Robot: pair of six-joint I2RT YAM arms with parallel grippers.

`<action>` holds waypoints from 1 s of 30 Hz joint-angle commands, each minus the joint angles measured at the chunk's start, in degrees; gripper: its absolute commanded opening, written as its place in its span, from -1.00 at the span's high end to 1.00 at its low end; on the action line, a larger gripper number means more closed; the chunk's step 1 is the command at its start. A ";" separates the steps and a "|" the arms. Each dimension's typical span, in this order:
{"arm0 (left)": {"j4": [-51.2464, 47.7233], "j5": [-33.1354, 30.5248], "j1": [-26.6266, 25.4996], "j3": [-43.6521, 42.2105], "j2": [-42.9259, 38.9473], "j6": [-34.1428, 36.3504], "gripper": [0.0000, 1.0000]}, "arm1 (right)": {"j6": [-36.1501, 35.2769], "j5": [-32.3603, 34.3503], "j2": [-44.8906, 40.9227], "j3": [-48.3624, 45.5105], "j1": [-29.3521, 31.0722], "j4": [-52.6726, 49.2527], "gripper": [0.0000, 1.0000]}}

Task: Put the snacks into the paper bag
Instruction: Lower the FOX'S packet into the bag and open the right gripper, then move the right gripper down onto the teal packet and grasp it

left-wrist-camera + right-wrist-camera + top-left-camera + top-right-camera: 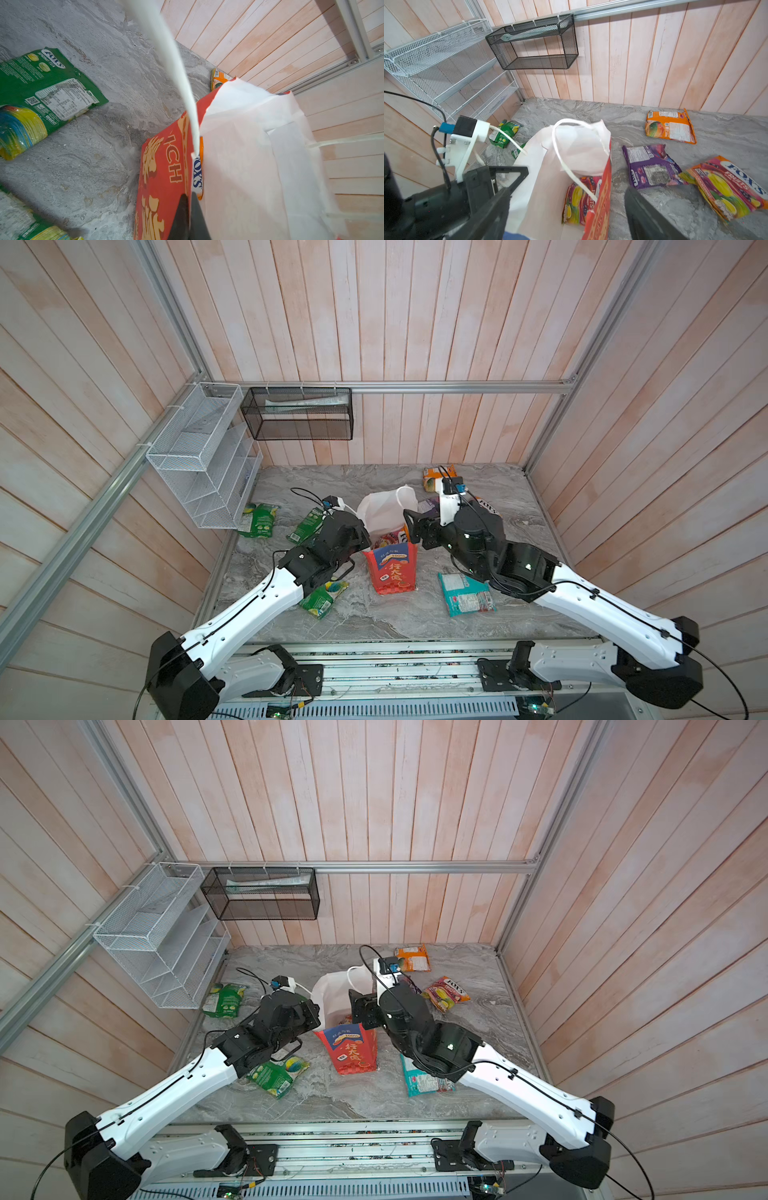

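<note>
The left claw (190, 200) is clenched on the rim of the paper bag (392, 572), which stands on the counter (353, 485). The right claw (578, 178) hangs released over the opposite rim. A FOX'S packet (579, 199) lies inside, just below it.

Top views: high over the table's (353, 614) near edge, looking down.
Left wrist: close beside the paper bag (249, 155).
Right wrist: above it, facing the far edge.

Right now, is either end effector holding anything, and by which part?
Left end effector is shut on the paper bag, pinching the top edge of its wall. Right end effector is open, holding nothing.
</note>
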 commanded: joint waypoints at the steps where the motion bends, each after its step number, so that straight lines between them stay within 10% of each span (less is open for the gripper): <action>1: -1.25 -1.37 -0.21 0.37 0.50 0.89 1.00 | 3.05 0.66 -5.40 -5.08 -0.05 1.27 -0.85; 15: -1.75 -3.05 -0.27 0.14 -0.73 0.90 1.00 | 25.47 8.28 -31.72 -32.97 -9.17 -12.14 -0.95; 30: -1.60 -4.28 -0.22 0.33 1.00 0.91 1.00 | 48.00 -1.54 -24.98 -50.81 -13.67 -20.07 -0.96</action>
